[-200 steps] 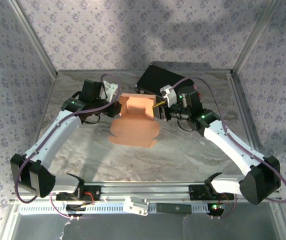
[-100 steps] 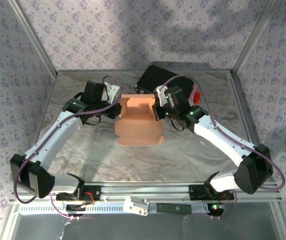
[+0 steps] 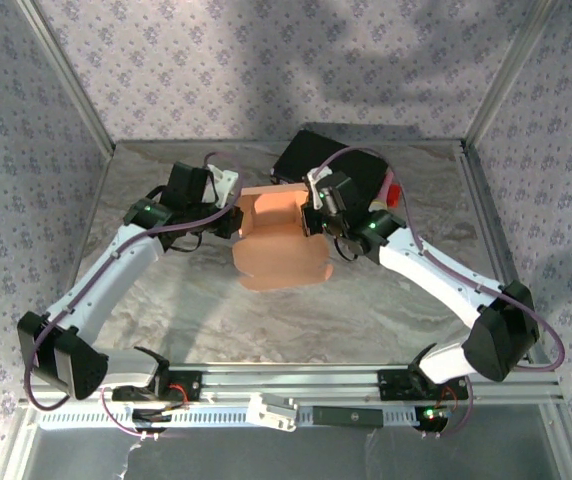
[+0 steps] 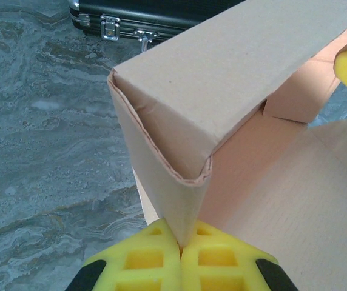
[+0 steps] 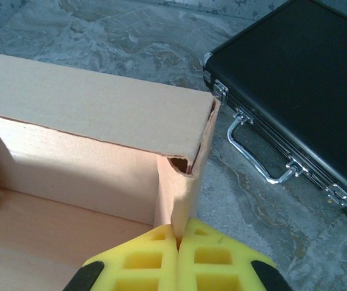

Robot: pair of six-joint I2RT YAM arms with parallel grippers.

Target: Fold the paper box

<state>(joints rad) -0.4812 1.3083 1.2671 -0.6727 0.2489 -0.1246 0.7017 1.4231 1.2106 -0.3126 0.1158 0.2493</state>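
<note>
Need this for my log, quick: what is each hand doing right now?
Left hand: closed, pinching a side wall of the paper box.
Right hand: closed, pinching the opposite side wall.

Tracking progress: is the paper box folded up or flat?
Partly folded: paper box walls stand, sides pinched by left gripper and right gripper; near flap lies flat.

The paper box (image 5: 88, 103) is matt cardboard, the case (image 5: 282, 73) metal-trimmed.

Salmon-brown paper box (image 3: 278, 238), seemingly half-folded.
</note>
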